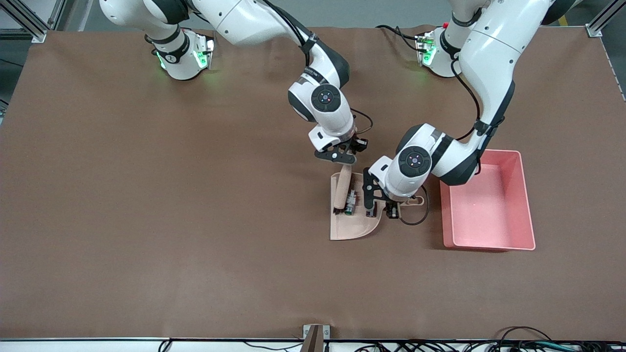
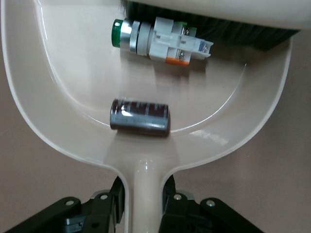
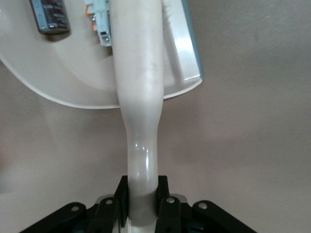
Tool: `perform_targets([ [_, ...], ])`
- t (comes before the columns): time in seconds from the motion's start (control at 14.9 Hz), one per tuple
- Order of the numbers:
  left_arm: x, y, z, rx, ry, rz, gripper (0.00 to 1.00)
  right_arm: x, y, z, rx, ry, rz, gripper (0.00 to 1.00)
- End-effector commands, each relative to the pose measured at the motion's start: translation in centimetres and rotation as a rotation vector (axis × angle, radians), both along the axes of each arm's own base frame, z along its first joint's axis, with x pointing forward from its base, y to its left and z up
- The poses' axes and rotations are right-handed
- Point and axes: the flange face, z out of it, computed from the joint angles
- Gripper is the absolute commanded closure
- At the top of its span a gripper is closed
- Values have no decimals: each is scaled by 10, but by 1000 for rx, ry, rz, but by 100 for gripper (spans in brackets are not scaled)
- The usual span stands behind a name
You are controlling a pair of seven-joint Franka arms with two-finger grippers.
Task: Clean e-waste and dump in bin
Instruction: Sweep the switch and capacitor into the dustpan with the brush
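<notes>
The beige dustpan point(image 1: 353, 228) lies on the table beside the pink bin point(image 1: 530, 215). My left gripper point(image 1: 387, 204) is shut on the dustpan's handle point(image 2: 144, 194). Both e-waste pieces lie in the pan: the white block with orange and green parts point(image 2: 160, 40) next to the brush bristles point(image 2: 223, 28), and the dark brown block point(image 2: 140, 117) near the handle end. My right gripper point(image 1: 342, 160) is shut on the beige brush handle point(image 3: 138, 73); the brush point(image 1: 342, 188) rests in the pan. The right wrist view also shows the pan point(image 3: 73, 82) and both pieces.
The bin stands toward the left arm's end of the table, its inside bare. The brown table mat point(image 1: 146, 220) spreads all around. A cable point(image 1: 415, 220) loops by the left wrist next to the pan.
</notes>
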Motion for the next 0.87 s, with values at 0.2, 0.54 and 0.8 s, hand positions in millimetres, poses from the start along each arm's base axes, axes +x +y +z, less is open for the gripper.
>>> perform_targets([
  [0.2, 7, 3, -3, 2, 0, -46, 100, 17, -32, 48, -50, 90, 4, 100],
  [0.54, 5, -11, -6, -53, -31, -74, 100, 42, -109, 141, -51, 107, 35, 100],
  [0.8, 4, -26, -2, -144, -47, -71, 100, 58, -195, 165, -85, 98, -19, 100],
])
